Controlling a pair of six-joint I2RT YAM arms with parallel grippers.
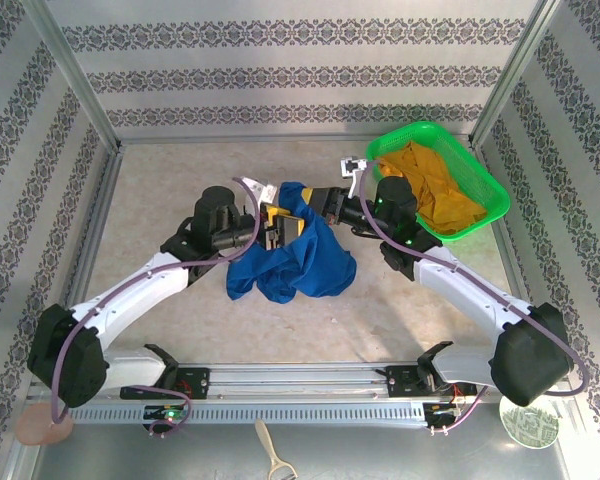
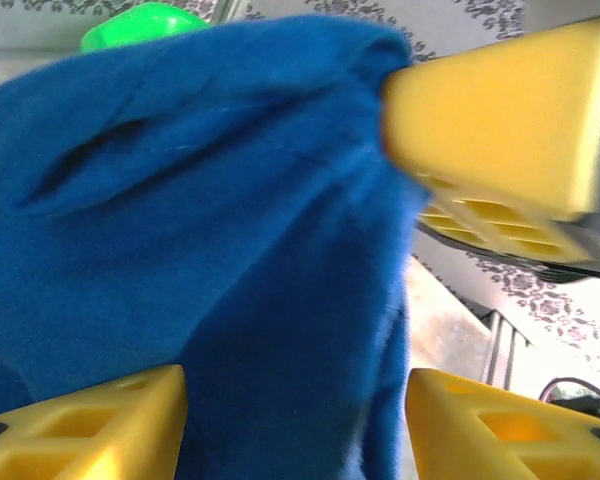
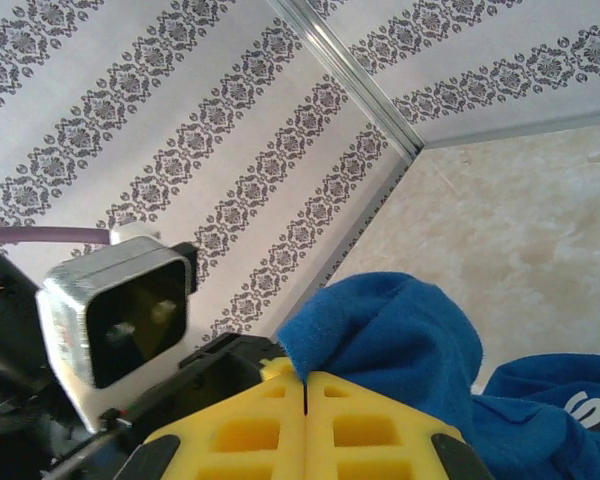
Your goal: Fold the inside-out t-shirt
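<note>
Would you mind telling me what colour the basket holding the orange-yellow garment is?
The basket is bright green, clearest in the top external view.

Table: pale, mottled.
Basket: green, sitting on the table.
T-shirt: blue bunched heap, left of basket.

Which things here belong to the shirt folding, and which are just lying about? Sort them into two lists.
For the job:
- blue t-shirt
- right gripper, shut on a fold of it
- left gripper, open, cloth between its fingers

Lying about:
- green basket
- orange-yellow garment inside it
- pinkish disc, patterned disc and pale tool at the near edge
</note>
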